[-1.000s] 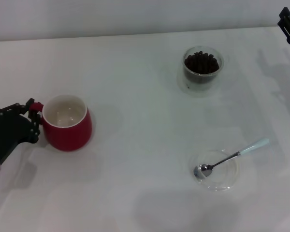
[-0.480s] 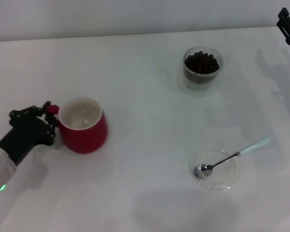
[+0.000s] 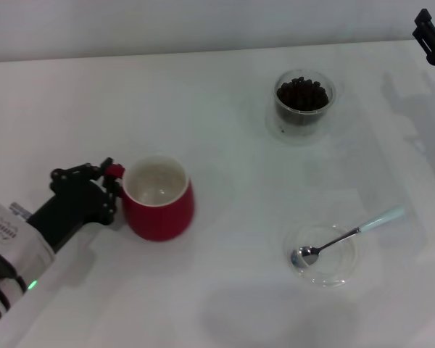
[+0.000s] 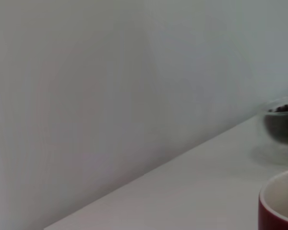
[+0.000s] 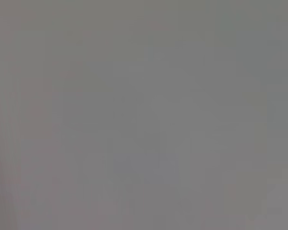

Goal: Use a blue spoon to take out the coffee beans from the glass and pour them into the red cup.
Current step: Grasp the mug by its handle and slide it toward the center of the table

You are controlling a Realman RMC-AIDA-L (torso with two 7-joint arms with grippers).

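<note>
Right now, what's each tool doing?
Left tool: shut on the red cup, by its handle.
Right tool: parked at the table's far right; open and empty.

Four things spread over the table [image 3: 225, 109].
Red cup [image 3: 158, 197] toward the left edge; glass [image 3: 302, 98] with coffee beans [image 3: 301, 94] near the far edge, right of centre; blue spoon [image 3: 348, 235] resting in a shallow dish [image 3: 324, 255] toward the near right.

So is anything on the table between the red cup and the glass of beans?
Nothing visible. In the head view only bare table lies between the red cup, held at its handle by the left gripper, and the glass.
</note>
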